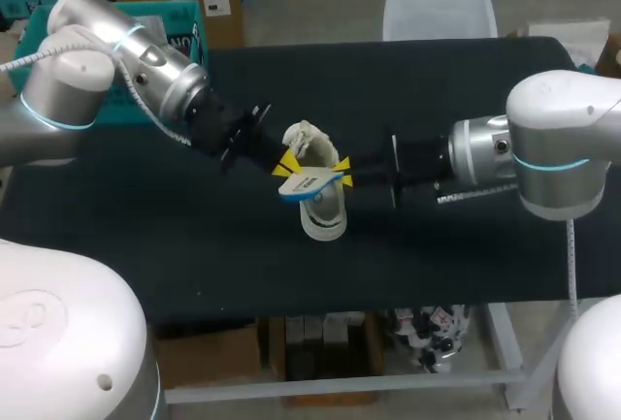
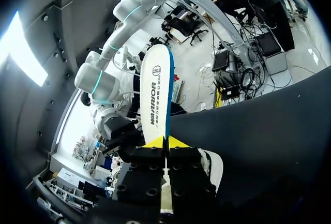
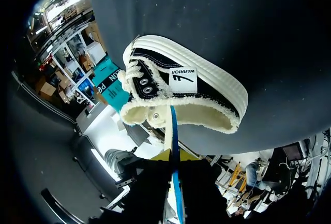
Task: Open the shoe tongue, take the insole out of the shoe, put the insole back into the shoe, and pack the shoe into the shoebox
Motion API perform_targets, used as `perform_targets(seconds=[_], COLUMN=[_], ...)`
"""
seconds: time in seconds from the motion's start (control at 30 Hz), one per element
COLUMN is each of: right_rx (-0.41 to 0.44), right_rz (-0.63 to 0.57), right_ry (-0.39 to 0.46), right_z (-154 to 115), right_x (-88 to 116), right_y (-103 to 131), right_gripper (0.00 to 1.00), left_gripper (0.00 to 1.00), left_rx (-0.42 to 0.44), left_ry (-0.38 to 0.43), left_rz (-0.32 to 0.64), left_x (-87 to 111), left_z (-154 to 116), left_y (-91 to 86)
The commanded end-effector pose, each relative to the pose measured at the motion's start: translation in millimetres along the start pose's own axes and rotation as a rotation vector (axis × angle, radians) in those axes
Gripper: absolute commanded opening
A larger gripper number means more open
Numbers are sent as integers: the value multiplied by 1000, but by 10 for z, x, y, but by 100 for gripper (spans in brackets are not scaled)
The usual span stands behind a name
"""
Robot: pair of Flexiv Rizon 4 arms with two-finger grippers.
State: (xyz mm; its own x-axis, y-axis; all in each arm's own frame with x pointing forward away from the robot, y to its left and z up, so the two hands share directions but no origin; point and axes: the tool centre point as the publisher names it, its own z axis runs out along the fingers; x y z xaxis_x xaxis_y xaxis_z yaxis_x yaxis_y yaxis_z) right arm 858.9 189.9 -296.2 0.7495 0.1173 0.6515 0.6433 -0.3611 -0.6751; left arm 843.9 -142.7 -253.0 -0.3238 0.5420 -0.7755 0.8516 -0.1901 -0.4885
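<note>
Fingers of left gripper (image 2: 165, 142) clamped on insole (image 2: 155, 89); right gripper (image 3: 174, 154) pinching same insole, edge-on, just at shoe (image 3: 207, 87) opening on worktop (image 1: 146, 207). Risk: opposing pulls buckle insole; front edge snags collar, shoe tips.

Shoe (image 1: 323, 216) on the bench (image 1: 466, 255), insole (image 1: 303, 184) out
The black canvas shoe has a cream rubber sole and white laces; the white, blue-backed insole is raised just above its opening.

Robotics laboratory, black-topped work table (image 1: 466, 245) on a pale metal frame, left arm (image 1: 87, 71) and right arm (image 1: 553, 148) of a two-armed robot reaching over it
</note>
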Motion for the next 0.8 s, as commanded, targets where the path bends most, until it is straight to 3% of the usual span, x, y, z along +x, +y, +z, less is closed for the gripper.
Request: perform_targets(seconds=[0.03, 0.13, 0.2, 0.23, 0.37, 0.57, 0.67, 0.8], right_rx=[40, 38, 37, 38, 34, 24, 25, 28], right_rz=[-1, -5, -10, -12, -30, -49, -54, -56], right_ry=[3, 0, -1, -1, -6, -8, 0, 6], right_z=[-9, -9, -22, -34, -37, -51, -67, -69], right_x=[4, 15, 23, 30, 72, 85, 79, 64], right_y=[34, 40, 49, 54, 34, -2, -4, 8], right_gripper=[0, 0, 0, 0, 0, 0, 0, 0], left_gripper=[0, 0, 79, 100, 100, 100, 100, 100], left_rx=[7, -11, -18, -29, -94, -187, -317, -339], left_ry=[-4, 11, 19, 22, 33, 32, -13, -18], left_rz=[-7, -47, -80, -107, -249, -686, -748, -724], left_x=[10, -5, -19, -28, -40, 109, 262, 349], left_z=[20, 23, -5, -27, -160, -319, -289, -276], left_y=[55, 70, 83, 79, 58, 180, 161, 216])
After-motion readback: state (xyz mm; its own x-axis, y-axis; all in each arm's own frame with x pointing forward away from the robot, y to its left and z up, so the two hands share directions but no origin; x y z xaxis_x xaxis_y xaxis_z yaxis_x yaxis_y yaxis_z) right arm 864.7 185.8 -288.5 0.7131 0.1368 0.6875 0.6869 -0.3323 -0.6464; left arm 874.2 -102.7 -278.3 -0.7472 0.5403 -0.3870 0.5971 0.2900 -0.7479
